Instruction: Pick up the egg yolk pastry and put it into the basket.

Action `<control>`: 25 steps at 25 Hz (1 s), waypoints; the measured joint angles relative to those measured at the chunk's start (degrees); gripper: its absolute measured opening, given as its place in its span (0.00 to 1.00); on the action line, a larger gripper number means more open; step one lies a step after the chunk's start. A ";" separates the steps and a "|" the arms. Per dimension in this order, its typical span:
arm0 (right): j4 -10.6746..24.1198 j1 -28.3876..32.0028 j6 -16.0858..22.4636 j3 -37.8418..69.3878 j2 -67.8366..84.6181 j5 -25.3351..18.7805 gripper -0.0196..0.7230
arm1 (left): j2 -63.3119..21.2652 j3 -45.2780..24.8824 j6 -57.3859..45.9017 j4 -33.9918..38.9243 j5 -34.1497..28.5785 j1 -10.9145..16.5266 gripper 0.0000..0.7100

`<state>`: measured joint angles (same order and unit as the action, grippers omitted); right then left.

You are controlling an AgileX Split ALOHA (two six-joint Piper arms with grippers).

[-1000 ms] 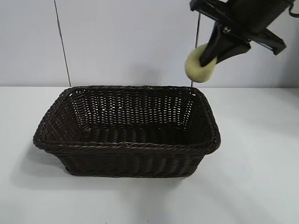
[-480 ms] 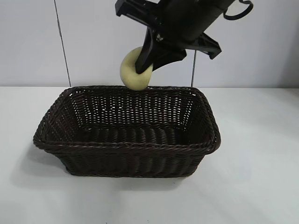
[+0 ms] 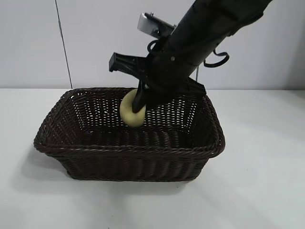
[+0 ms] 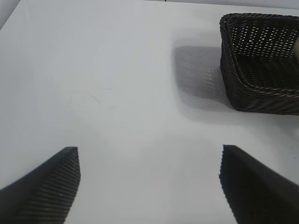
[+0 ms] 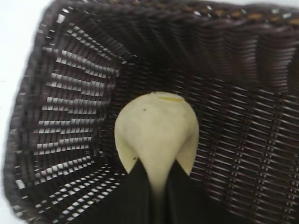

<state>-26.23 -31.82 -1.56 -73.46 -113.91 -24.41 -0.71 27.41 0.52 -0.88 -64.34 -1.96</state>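
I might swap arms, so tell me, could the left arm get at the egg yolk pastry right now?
Probably not. The egg yolk pastry sits between the right gripper fingers, down inside the basket, with the right arm over the opening. The left gripper hangs open over bare table beside the basket.

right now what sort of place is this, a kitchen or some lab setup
Probably a lab test bench, not a kitchen: a bare white table, a plain pale wall, and a lone wicker basket with a black robot arm lowering a pastry into it.
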 joint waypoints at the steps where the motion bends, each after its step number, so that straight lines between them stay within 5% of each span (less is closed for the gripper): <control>1: -0.22 0.00 0.00 0.00 0.00 0.07 0.29 | 0.00 0.00 0.00 0.00 0.00 0.00 0.84; 5: -0.22 0.00 0.00 0.00 0.52 -0.10 0.60 | 0.00 0.00 0.00 0.00 0.00 0.00 0.84; 11: 1.91 0.00 0.58 -5.59 2.20 -9.25 0.67 | 0.00 0.00 0.00 0.00 0.00 0.00 0.84; 15: 8.34 0.00 4.59 -14.26 2.31 -20.92 0.67 | 0.00 0.00 0.00 0.00 0.00 0.00 0.84; 20: 21.75 0.00 12.03 -22.55 2.47 -34.79 0.67 | 0.00 0.00 0.00 0.00 0.00 0.00 0.84; 25: 29.60 1.20 15.24 -24.24 2.47 -41.26 0.67 | 0.00 0.00 0.00 0.00 0.00 0.00 0.84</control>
<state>3.37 -30.62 13.68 -97.70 -111.43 -65.67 -0.71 27.41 0.52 -0.88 -64.34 -1.96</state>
